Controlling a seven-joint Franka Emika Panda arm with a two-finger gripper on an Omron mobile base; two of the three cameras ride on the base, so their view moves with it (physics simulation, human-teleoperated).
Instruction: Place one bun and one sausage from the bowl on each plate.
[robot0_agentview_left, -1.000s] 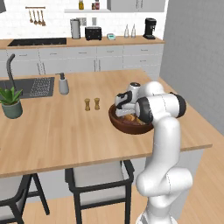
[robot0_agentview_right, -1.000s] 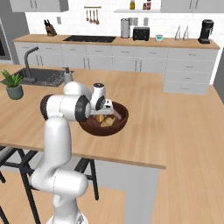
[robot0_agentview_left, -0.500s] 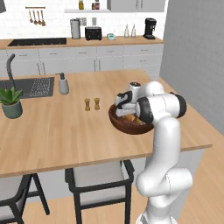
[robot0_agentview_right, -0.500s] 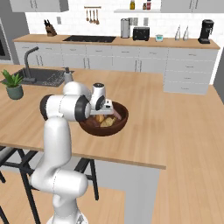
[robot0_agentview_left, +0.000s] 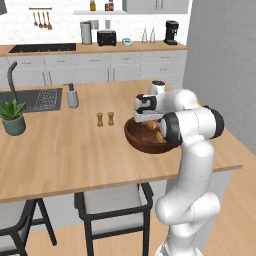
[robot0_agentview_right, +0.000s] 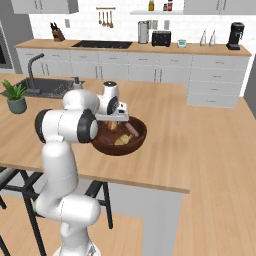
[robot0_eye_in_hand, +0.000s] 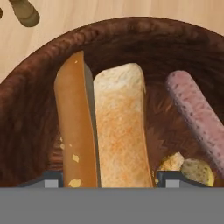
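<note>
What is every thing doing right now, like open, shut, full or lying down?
Dark brown wooden bowl: upright on the counter, holding food.
Golden-tan oblong bun: held between the end effector's fingertips.
Pinkish sausage: lying in the bowl, apart from the bun.
Orange-brown other half of the bun: held with it.
End effector: closed on the bun, lifting it.

Two base views flank the arm from behind, sharing the bowl (robot0_agentview_left: 145, 142); hand view peers closely inside

Kitchen; sink (robot0_agentview_left: 31, 97), cabinets (robot0_agentview_right: 150, 72), toaster (robot0_agentview_left: 106, 37)
</note>
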